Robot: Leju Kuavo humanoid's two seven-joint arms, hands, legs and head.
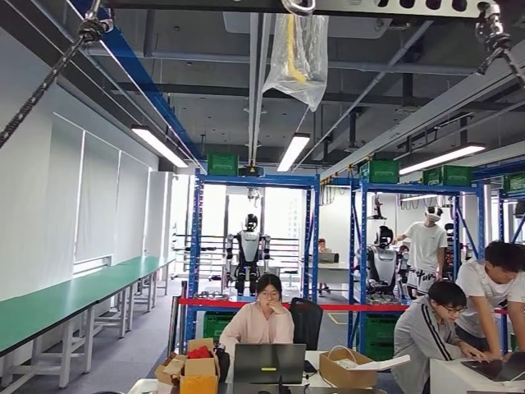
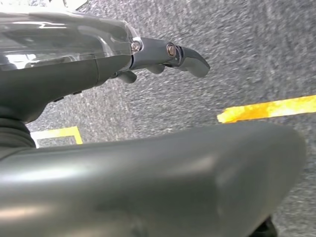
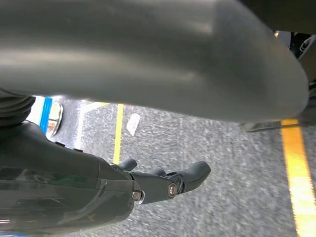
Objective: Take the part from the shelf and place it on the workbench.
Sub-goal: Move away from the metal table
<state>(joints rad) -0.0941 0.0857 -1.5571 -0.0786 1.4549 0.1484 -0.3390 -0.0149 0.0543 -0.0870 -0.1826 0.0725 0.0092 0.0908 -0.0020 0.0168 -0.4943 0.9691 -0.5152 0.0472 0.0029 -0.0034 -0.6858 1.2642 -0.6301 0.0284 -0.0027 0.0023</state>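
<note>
Both arms hang over grey floor, each robot hand empty.
Left robot hand (image 2: 111,64) and right robot hand (image 3: 111,192) hold fingers loosely apart; blue shelf (image 1: 253,238) stands far ahead, beyond seated people; the part can't be made out.

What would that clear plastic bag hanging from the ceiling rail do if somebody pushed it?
The clear plastic bag would probably swing and crumple rather than resist: it looks thin, creased and hangs freely from above. It seems light for its size, with only something yellowish visible inside. The glossy film would likely feel slippery to grip.
</note>
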